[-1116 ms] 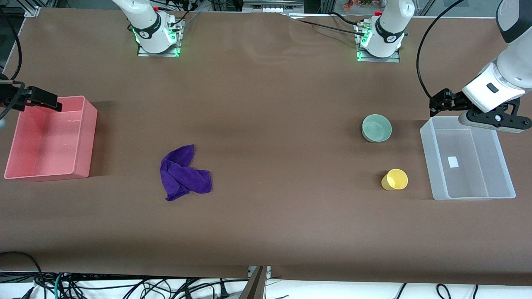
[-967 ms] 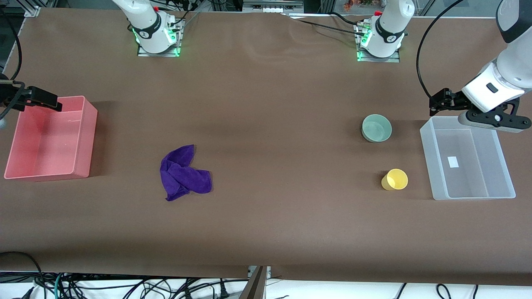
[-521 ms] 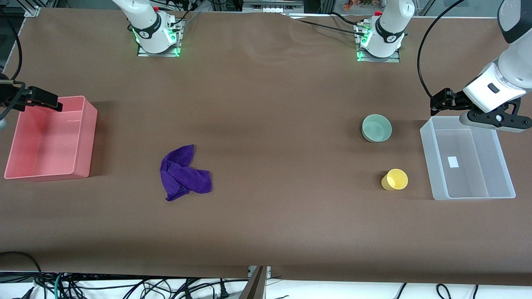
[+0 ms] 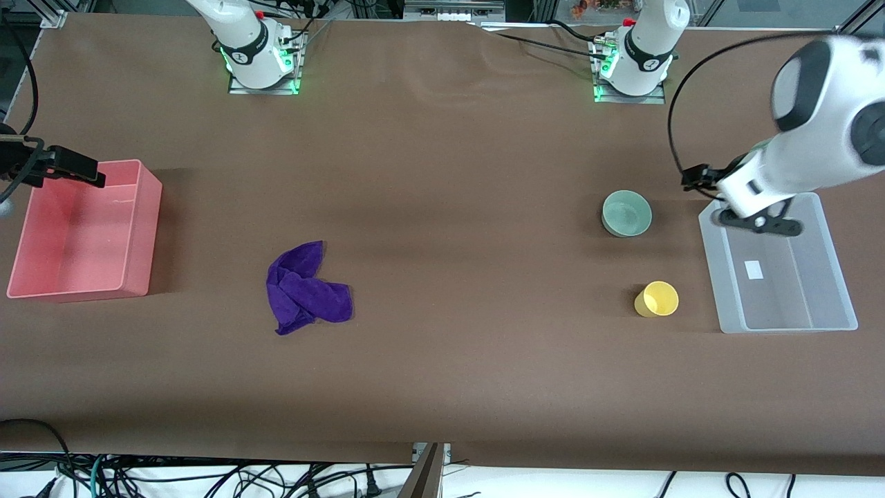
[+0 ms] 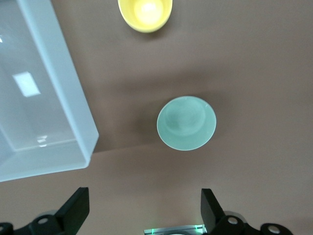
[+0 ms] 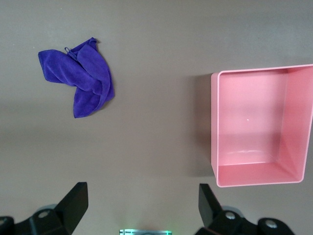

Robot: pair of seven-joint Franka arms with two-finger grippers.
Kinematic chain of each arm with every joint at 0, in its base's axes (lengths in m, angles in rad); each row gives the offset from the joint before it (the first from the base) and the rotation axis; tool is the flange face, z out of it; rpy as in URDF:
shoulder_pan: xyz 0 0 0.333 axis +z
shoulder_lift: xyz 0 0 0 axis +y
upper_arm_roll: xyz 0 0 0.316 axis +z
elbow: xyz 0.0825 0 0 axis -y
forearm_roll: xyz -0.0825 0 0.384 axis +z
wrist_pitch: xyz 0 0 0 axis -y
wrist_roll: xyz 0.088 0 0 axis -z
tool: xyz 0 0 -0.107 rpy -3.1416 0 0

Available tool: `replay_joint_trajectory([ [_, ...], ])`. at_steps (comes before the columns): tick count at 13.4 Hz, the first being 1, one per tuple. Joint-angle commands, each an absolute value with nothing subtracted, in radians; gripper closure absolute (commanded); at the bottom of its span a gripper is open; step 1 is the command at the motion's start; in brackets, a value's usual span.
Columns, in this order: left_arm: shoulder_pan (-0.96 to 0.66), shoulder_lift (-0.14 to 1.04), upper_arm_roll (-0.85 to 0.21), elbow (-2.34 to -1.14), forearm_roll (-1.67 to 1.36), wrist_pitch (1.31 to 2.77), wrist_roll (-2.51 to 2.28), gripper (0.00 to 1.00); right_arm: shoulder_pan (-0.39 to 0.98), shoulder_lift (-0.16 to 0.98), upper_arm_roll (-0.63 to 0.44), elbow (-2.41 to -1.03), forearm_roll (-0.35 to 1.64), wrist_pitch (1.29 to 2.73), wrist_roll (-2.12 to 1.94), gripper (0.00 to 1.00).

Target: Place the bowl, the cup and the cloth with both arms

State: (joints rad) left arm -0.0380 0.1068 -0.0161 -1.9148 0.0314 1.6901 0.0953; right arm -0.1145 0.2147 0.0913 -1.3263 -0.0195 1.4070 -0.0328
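- My left gripper [image 5: 144,215] hangs in the air over the table by the clear bin's [image 4: 781,304] corner, its jaws spread wide and holding nothing.
- The bowl [image 4: 626,213] sits upright on the table just beside that bin, toward the middle of the table from my left gripper; in the left wrist view the bowl [image 5: 186,123] lies ahead of the jaws and a little off their centre line.
- The cup [image 4: 657,299] stands nearer the front camera than the bowl, apart from it and also near the clear bin.
- My left arm is plainly the nearer one for both; I judge the bowl is its next target.
- My right gripper [image 6: 142,210] is over the table next to the pink bin [image 4: 138,228], jaws apart and empty.
- The cloth [image 4: 305,289] lies crumpled between the pink bin and mid-table, well apart from my right gripper; its long axis seems to run slantwise, though the folds make that hard to call.
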Motion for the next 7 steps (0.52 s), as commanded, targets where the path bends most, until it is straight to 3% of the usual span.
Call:
replay_joint_trajectory([
  [1,-0.038,0.155,-0.012,-2.046,0.008,1.846,0.101,0.00,-0.115,0.258,0.094,-1.318,-0.014,1.465,-0.040,0.00],
  [4,-0.043,0.188,-0.012,-2.219,0.008,2.173,0.106,0.00,-0.074,0.380,0.094,-1.353,-0.014,1.554,-0.044,0.00],
  [7,-0.048,0.300,-0.012,-2.275,0.011,2.431,0.199,0.00,0.036,0.471,0.094,-1.399,-0.020,1.745,-0.028,0.00],
])
